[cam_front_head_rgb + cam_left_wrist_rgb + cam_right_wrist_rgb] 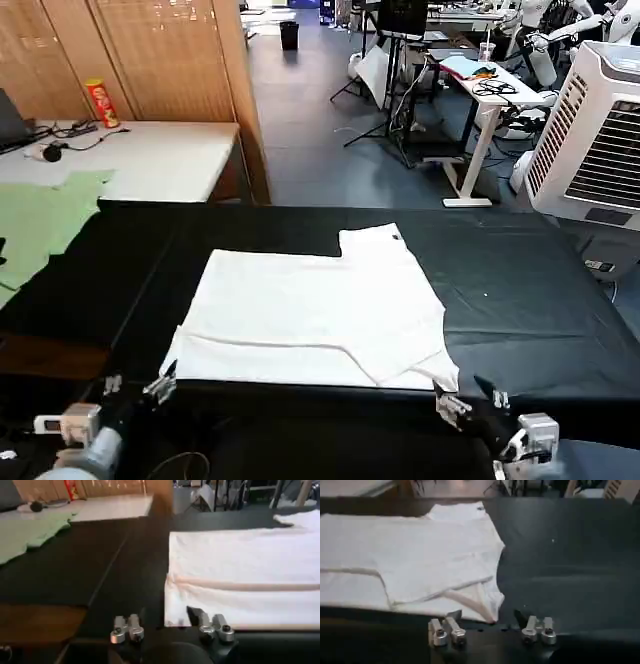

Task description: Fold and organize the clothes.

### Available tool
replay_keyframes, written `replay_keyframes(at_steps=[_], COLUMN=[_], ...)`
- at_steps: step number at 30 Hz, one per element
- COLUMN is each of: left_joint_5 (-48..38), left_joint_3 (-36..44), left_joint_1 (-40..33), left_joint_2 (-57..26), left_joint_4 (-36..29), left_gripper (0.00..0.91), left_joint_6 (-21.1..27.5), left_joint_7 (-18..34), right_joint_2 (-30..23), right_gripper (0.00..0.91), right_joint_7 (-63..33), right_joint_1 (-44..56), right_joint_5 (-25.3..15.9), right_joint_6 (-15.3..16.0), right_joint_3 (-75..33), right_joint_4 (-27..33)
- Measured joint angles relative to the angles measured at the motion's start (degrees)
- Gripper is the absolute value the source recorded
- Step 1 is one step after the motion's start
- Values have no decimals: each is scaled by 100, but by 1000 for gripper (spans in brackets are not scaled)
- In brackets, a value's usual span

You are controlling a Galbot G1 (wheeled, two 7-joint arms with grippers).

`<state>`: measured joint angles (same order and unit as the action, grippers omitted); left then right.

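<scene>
The clothes are one white T-shirt [310, 315], lying plain side up and partly folded on the black table [530, 290]. One sleeve [375, 240] points toward the far side. A folded flap crosses the near right part. My left gripper [138, 386] hovers at the shirt's near left corner, open. In the left wrist view that corner of the T-shirt [240, 570] lies just ahead of the left gripper [167, 626]. My right gripper [462, 396] is open at the near right corner. The right wrist view shows the right gripper [490, 626] just short of the T-shirt's [410, 555] folded corner.
A pale green garment [40, 220] lies at the table's far left. Behind it stands a white table [160, 155] with a red can [101, 102] and cables. A white cooling unit [600, 130] stands at the right, beyond the black table's bare right half.
</scene>
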<state>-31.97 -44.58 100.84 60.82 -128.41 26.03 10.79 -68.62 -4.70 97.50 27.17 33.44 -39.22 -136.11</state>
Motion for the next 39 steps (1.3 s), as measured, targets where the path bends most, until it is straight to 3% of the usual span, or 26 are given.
replay_keyframes(at_steps=[4, 7, 22, 30, 39], left_joint_5=[-286, -383, -905, -783, -838], left_joint_3=[115, 348, 2087, 2708, 2821], left_joint_1=[-643, -1511, -5476, -6395, -6613], left_joint_2=[6, 18, -132, -10, 9], left_joint_4=[147, 570, 3796, 5041, 5527], left_gripper=[878, 878, 878, 878, 878], left_joint_6=[378, 515, 1002, 1226, 1269], left_joint_7=[125, 68, -528, -578, -718], right_joint_2=[213, 297, 17, -265, -399], right_gripper=[878, 878, 878, 878, 878], right_joint_7=[-182, -230, -307, 9, 142], right_joint_1=[-1065, -1966, -5901, -6861, -7211], right_joint_5=[10, 9, 5, 131, 63], right_joint_6=[-50, -42, -142, -7, 66], right_joint_3=[250, 529, 2204, 2658, 2862], right_joint_4=[651, 1263, 5367, 6870, 7529])
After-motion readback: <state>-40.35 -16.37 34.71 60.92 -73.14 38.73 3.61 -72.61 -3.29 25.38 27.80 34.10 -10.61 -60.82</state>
